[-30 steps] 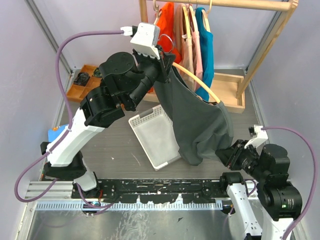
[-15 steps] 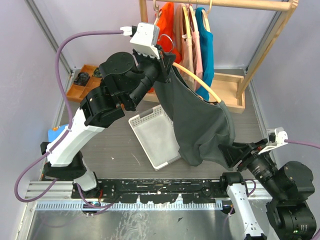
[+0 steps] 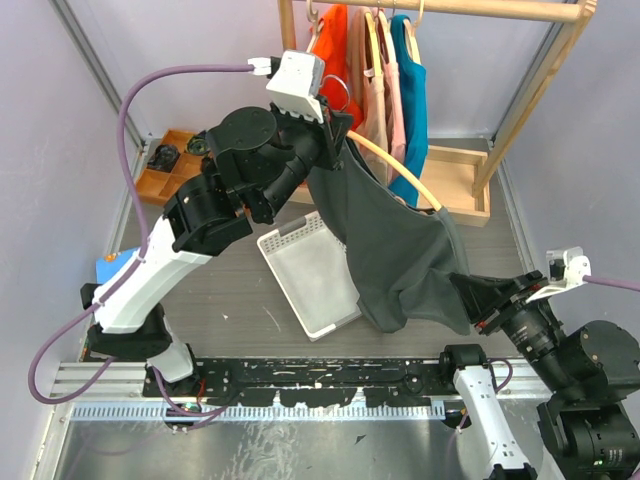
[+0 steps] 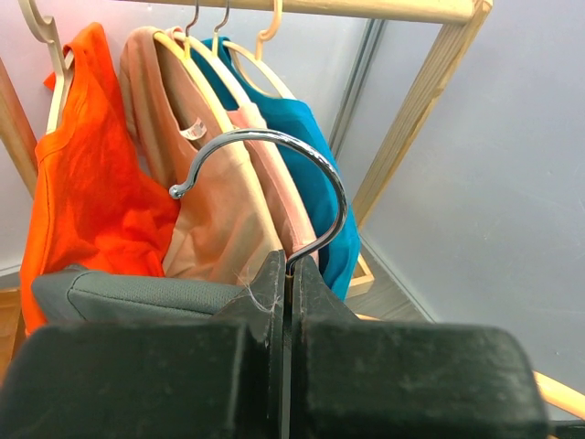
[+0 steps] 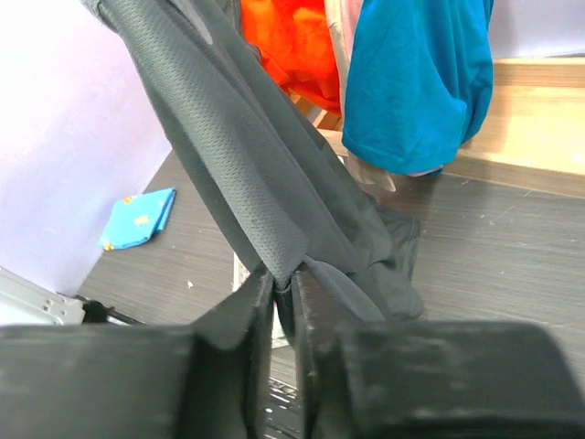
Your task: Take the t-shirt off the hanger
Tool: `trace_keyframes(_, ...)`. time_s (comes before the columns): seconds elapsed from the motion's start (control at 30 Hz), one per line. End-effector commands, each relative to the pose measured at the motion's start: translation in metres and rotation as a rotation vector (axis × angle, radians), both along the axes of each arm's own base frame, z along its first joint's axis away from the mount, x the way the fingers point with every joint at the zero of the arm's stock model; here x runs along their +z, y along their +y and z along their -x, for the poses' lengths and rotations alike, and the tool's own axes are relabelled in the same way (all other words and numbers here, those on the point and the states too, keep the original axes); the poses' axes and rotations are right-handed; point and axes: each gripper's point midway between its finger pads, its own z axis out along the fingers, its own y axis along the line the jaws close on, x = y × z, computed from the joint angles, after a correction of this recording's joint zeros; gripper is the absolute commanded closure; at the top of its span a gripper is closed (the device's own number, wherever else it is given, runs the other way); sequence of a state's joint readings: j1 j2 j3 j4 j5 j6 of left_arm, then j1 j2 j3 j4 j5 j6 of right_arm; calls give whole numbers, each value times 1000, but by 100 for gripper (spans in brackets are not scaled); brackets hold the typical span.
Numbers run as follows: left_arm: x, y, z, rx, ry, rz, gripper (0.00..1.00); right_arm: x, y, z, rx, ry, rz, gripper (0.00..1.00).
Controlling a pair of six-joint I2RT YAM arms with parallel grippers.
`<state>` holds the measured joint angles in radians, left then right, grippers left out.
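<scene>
1. Held up over the far half of the table (image 3: 240,285) by the left gripper (image 4: 286,274): the hanger (image 3: 395,160), jaws pressed together on the stem of its wire hook (image 4: 265,133)
2. Draped on that hanger, the dark grey t-shirt (image 3: 400,250), collar up beside the left gripper, body slanting down toward the near right corner of the table
3. Clamped on a fold at the t-shirt's lower edge: the right gripper (image 5: 283,285), with cloth pinched between its two fingers and drawn taut up to the hanger
4. Showing bare along the t-shirt's upper side, one curved wooden arm of the hanger
5. Behind, at the far edge of the table, a wooden rack (image 3: 450,10) with an orange top (image 3: 335,40), a peach top (image 3: 375,90) and a teal top (image 3: 412,90) on hangers of their own
6. Near the middle of the table, a white basket (image 3: 305,270), set askew, its right side hidden behind the t-shirt in the top view
7. At the far left corner, a wooden tray (image 3: 165,165); by the left edge, a blue cloth (image 5: 137,219) lying flat
</scene>
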<state>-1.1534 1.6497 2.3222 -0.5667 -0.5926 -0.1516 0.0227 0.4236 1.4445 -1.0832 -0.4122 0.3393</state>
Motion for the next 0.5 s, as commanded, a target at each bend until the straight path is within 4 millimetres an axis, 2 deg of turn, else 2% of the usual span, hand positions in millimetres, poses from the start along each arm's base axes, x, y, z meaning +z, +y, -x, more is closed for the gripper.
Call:
trace_keyframes(0.0,35,23,10,5,-40,112,100,11,-5,-10,-39,-34,-8,93)
trace_keyframes(0.07,38,26,9,15,-46,122,100,4,-6,-10,-46,-19,-16,99)
trace_keyframes(0.17,46,32,9,33,-55,149,100,-10,-7,-8,-55,17,-26,99)
trace_keyframes(0.33,62,46,10,64,-61,219,100,-51,-12,-18,-95,183,-32,100)
trace_keyframes(0.47,72,56,11,90,-69,269,100,-61,-9,-19,-80,218,-38,99)
